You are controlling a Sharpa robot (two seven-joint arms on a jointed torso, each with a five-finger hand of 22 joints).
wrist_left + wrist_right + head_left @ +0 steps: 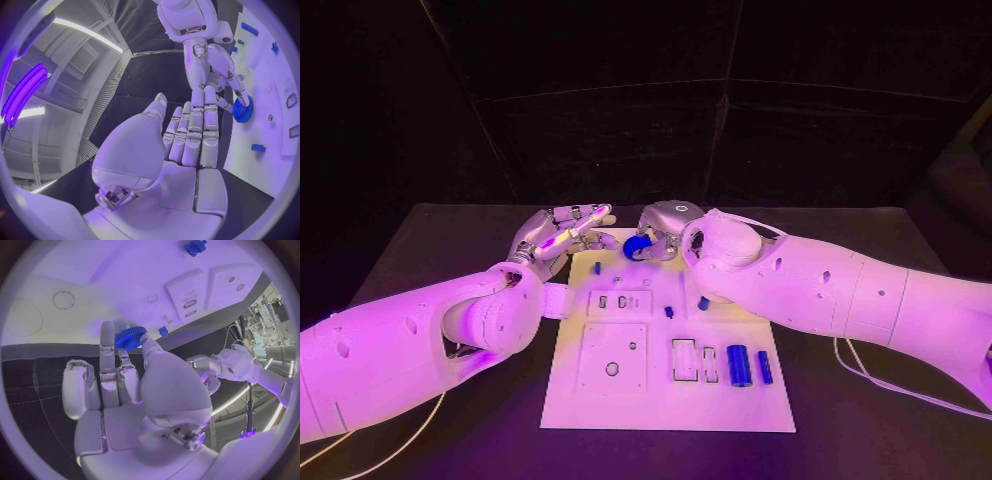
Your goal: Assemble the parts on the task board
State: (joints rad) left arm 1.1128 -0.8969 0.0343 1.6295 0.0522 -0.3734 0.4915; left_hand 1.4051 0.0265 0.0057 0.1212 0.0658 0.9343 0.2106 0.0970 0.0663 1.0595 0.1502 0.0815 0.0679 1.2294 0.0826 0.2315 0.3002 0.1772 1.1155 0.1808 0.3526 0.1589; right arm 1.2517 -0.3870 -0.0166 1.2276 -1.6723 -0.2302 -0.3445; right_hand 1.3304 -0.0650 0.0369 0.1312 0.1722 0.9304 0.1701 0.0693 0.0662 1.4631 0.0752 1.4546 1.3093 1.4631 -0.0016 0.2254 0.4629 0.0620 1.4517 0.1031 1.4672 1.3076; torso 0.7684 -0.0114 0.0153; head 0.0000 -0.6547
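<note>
The white task board (589, 400) lies in the middle of the black table. My right hand (669, 228) hovers over the board's far edge and pinches a blue gear (638, 246) between thumb and a finger; the right wrist view shows that gear (130, 337) at the fingertips (107, 335), just off the board's edge (94, 280). My left hand (560, 234) is beside it to the left, fingers stretched out straight and holding nothing. From the left wrist, the flat left hand (187, 145) points toward the right hand (209, 60) and the gear (242, 111).
A thick blue cylinder (738, 365) and a slim blue bar (764, 366) lie on the board's near right, beside rectangular slots (684, 360). Small blue pieces (669, 312) (704, 302) (597, 267) sit further back. White cables (877, 385) trail on the table.
</note>
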